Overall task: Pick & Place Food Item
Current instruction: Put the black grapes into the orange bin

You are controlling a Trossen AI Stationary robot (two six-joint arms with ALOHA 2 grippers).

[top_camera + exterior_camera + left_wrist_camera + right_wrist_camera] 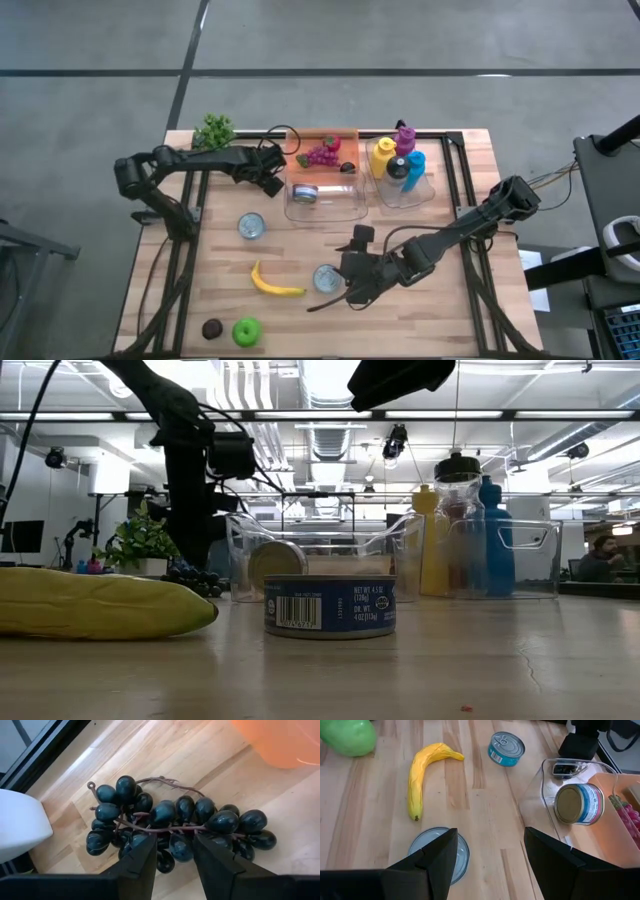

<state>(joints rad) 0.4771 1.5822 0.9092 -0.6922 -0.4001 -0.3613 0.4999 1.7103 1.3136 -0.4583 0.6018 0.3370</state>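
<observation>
Wooden table (300, 255): left claw (172, 862) lowered, fingers parted astride dark grapes (175, 822); right claw (490, 860) unclenched above can (440, 852).

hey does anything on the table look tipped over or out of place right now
One thing: the can in the clear bin lies on its side, while the two cans on the table stand upright. Nothing looks spilled or damaged.
</observation>
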